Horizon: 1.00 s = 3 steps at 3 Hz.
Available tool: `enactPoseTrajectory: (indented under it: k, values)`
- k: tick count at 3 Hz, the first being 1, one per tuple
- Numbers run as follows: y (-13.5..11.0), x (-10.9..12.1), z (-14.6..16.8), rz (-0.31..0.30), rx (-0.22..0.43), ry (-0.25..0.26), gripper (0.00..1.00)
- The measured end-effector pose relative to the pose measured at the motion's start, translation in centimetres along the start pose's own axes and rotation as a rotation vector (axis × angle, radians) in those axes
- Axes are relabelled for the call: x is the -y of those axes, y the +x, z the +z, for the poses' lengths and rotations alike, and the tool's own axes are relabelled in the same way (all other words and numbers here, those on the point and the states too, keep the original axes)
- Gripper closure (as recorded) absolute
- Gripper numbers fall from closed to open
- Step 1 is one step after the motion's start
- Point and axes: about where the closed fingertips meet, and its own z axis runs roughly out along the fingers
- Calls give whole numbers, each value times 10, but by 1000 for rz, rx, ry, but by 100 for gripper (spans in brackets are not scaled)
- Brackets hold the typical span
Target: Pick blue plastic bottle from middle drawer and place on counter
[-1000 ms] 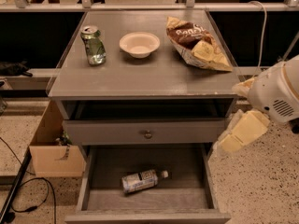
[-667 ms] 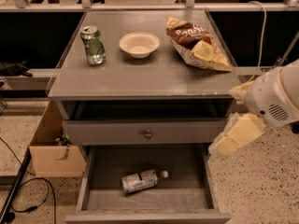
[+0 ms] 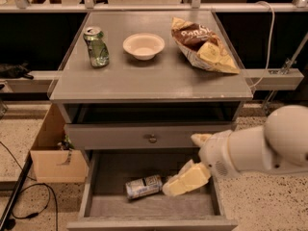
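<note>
The blue plastic bottle (image 3: 143,187) lies on its side on the floor of the open middle drawer (image 3: 110,203), at the bottom of the camera view. My gripper (image 3: 192,160) reaches in from the right over the drawer's right half. Its fingers are apart: the lower finger (image 3: 186,179) sits just right of the bottle's cap end and covers the cap, and the upper one is near the drawer front above. Nothing is held. The counter (image 3: 159,78) is the grey top of the cabinet above.
On the counter stand a dented green can (image 3: 96,46), a white bowl (image 3: 143,45) and an open chip bag (image 3: 202,44). A closed drawer front with a round knob (image 3: 152,139) is above the open drawer. A cardboard box (image 3: 55,155) and cables lie at the left.
My gripper has moved left and down, from beside the cabinet's right edge into the open drawer next to the bottle. The bottle has not moved.
</note>
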Motion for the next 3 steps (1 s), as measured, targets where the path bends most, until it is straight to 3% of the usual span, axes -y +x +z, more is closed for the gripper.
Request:
enactPoseTrajectory:
  k: [1,3]
  values:
    - [18,-5,50,-12,24,-23,0]
    - [20,-8,63,-21,12,-15,0]
